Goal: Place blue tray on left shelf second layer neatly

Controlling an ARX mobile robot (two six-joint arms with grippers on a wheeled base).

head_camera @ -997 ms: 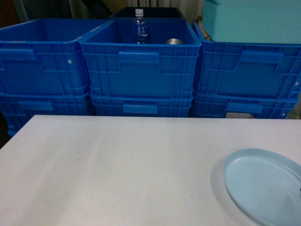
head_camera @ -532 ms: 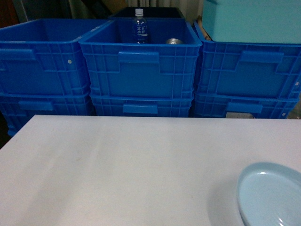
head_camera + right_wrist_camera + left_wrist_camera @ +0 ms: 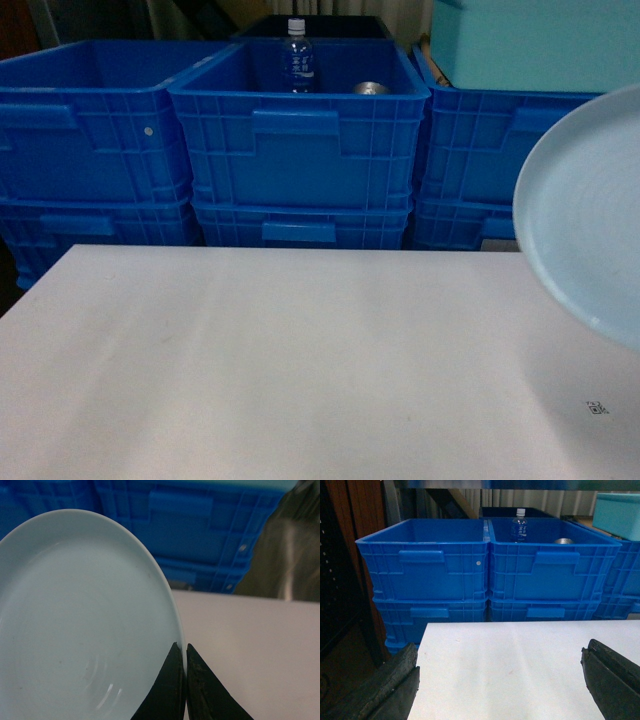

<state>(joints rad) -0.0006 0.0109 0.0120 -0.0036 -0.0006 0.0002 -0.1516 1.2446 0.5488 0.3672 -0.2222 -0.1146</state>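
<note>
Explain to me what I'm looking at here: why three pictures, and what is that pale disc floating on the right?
These are three cameras on one wheeled robot with two arms. The head camera looks forward over a white table at stacked blue crates; one crate holds a water bottle. The other two cameras sit on the wrists. The left one shows the left gripper with its dark fingers wide apart, holding nothing. The right one shows the right gripper pinching the rim of the blue tray. That tray is the disc you see in the head view, lifted off the table and tilted. The shelf it should go on is not in view.
</note>
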